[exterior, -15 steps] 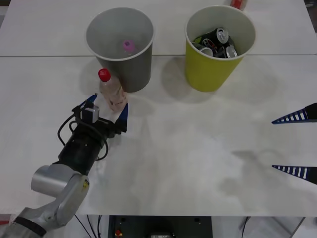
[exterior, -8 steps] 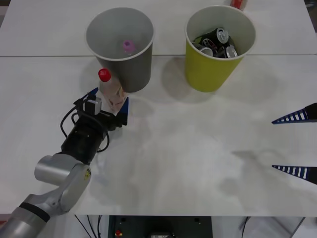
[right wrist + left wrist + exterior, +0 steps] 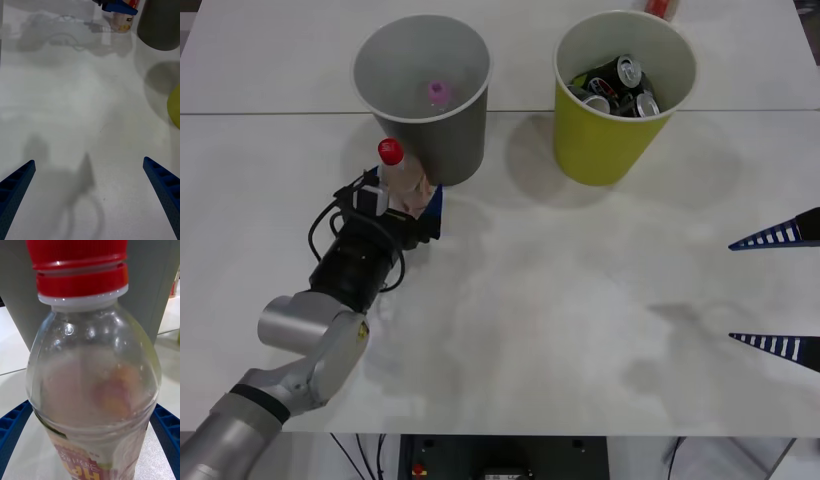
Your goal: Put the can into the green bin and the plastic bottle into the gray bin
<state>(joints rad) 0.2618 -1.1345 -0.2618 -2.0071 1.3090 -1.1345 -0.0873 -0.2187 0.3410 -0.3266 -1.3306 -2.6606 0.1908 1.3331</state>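
A: What can't you see well?

B: The bottom of the plastic bottle [image 3: 405, 182] is hidden by the left end effector [image 3: 408, 213]. Up close, its label is cut off.

A: Is it grasped?

B: The blue fingers [image 3: 167, 427] sit on both sides of the bottle, still open. They don't squeeze it. The bottle stands upright on the desk [image 3: 580, 300], just beside the gray bin [image 3: 425, 95].

A: And the other one?

B: The right end effector [image 3: 780, 290] is spread wide, holding nothing, off at the desk's right side. The green bin [image 3: 620, 95] has cans [image 3: 620, 85] inside.
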